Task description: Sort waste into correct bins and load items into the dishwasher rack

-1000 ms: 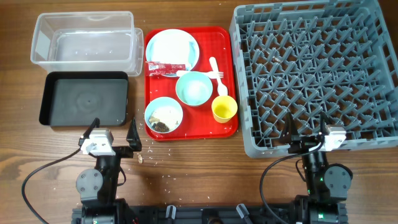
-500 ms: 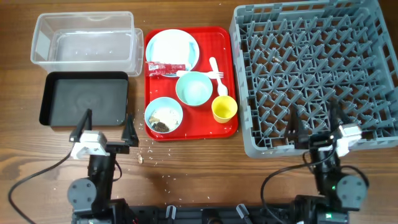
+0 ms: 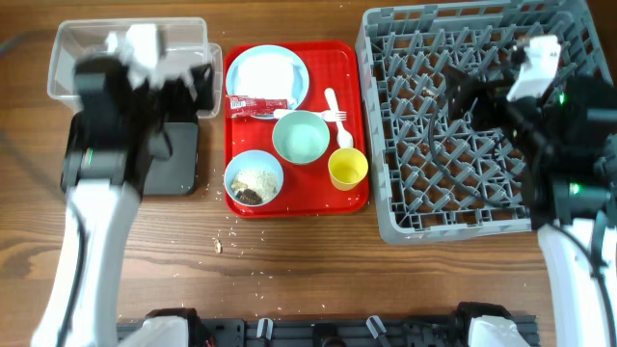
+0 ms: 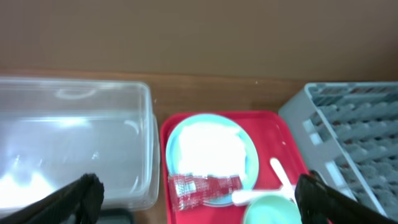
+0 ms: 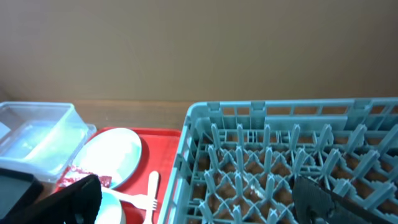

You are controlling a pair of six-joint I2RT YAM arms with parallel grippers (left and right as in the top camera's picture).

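On the red tray [image 3: 353,60] sit a pale blue plate [image 3: 267,75] with a white napkin [image 4: 206,147] on it, a red-and-white wrapper [image 3: 257,104], an empty light blue bowl [image 3: 301,137], a bowl with rice and brown bits [image 3: 254,179], a yellow cup [image 3: 348,169] and a white fork and spoon [image 3: 335,106]. My left gripper [image 3: 185,94] hangs open and empty over the clear tub [image 3: 92,72] and black tray [image 3: 181,166]; the left wrist view shows its jaws [image 4: 199,202] wide apart. My right gripper [image 3: 472,92] is open and empty above the grey rack [image 3: 463,183], as the right wrist view also shows [image 5: 199,199].
Loose crumbs [image 3: 220,246] lie on the wooden table in front of the red tray. The left arm hides part of the clear tub and black tray. The rack fills the right side.
Both arms have risen from the table's front edge and swung toward the back: the left over the tub and black tray, the right over the rack. Both grippers stay open.
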